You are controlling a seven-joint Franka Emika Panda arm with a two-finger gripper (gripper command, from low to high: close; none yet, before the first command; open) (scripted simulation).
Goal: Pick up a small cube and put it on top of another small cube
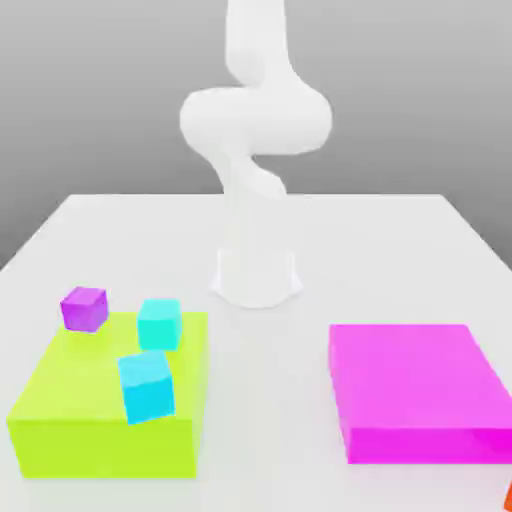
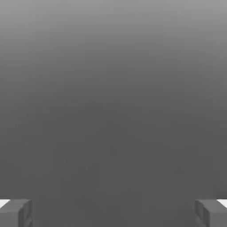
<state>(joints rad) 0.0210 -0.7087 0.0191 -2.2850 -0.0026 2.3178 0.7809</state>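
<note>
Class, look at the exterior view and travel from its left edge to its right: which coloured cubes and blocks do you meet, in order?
Green block → purple cube → cyan cube nearer the viewer → cyan cube farther back → flat magenta block → orange-red cube, cut off by the edge.

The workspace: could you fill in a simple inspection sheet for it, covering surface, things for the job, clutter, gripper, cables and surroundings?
Surface: pale, smooth table, no marks seen
Job's things: orange-red cube cut off at the exterior view's right edge, near the bottom
Clutter: green block with two cyan cubes and a purple cube on or by it, at the exterior view's left; magenta block at its right
Gripper: open, nothing between the fingers in the hand view
Cables: nothing seen
Surroundings: plain grey background behind the white arm
</note>
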